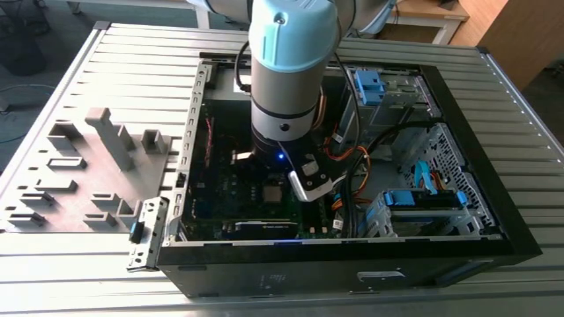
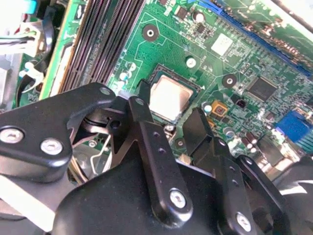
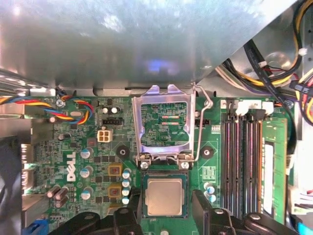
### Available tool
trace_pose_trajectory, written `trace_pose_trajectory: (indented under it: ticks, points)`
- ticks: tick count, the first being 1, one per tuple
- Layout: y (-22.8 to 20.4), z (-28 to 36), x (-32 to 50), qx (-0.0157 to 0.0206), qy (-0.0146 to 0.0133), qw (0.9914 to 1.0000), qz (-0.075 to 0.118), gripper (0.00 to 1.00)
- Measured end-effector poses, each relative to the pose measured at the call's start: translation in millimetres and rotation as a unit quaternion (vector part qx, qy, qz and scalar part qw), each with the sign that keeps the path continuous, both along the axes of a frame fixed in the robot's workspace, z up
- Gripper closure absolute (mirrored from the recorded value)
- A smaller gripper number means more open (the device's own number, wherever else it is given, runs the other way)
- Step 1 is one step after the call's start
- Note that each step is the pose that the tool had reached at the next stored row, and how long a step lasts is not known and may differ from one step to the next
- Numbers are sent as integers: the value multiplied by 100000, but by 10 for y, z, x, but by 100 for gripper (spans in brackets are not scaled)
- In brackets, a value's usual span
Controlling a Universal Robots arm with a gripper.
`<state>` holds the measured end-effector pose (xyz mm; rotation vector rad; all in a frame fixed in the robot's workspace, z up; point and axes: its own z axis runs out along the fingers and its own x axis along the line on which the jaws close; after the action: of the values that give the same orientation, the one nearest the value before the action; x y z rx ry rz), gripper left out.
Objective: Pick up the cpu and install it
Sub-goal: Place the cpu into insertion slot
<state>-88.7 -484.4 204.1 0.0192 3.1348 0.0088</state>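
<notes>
The cpu [image 3: 165,196] is a small square chip with a silver-grey top. It lies flat in its socket on the green motherboard [image 3: 98,191], below the socket's raised metal load plate [image 3: 164,125]. My gripper [image 3: 165,206] is low over it, part-closed, with one black finger [image 3: 128,220] on each side of the chip and the chip held between them. In the second wrist view the cpu [image 2: 168,98] lies between the fingertips [image 2: 139,110] of the gripper [image 2: 168,105]. In the exterior view the arm reaches down into the open computer case [image 1: 352,261], and the cpu [image 1: 272,193] lies beside the wrist.
Dark memory slots [image 3: 244,156] run beside the socket, and its thin lever [image 3: 203,127] stands up. Bundled cables [image 3: 274,68] and blue drive caddies [image 1: 419,198] crowd the case. A black graphics card [image 1: 260,229] lies near the front wall. A grey fixture tray [image 1: 88,172] sits at the exterior view's left.
</notes>
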Motion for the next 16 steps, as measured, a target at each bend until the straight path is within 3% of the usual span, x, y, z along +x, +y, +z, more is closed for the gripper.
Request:
trace_pose_trajectory:
  ticks: [4, 14, 15, 16]
  points:
    - [0, 66, 0, 0, -2, 100000, 0, 47]
    - [0, 71, 0, 2, -1, 100000, 2, 48]
    - [0, 71, 0, 2, -2, 100000, 2, 60]
    - [0, 72, 0, 2, 0, 100000, 2, 60]
